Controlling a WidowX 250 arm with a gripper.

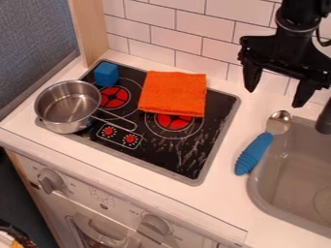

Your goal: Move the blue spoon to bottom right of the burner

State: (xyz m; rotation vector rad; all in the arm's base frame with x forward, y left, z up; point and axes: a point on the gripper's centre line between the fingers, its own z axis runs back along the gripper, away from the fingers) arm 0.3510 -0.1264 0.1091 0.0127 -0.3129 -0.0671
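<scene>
My claw (274, 99) hangs spread at upper right. Below it lies the spoon (255, 153), ribbed blue handle, shiny oval bowl.

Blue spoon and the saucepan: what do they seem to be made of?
The blue spoon has a matte handle, perhaps rubber or soft plastic by its moulded ridges, and a polished metal bowl with bright highlights. The saucepan looks like satin metal, perhaps stainless steel, from its soft grey sheen.
</scene>
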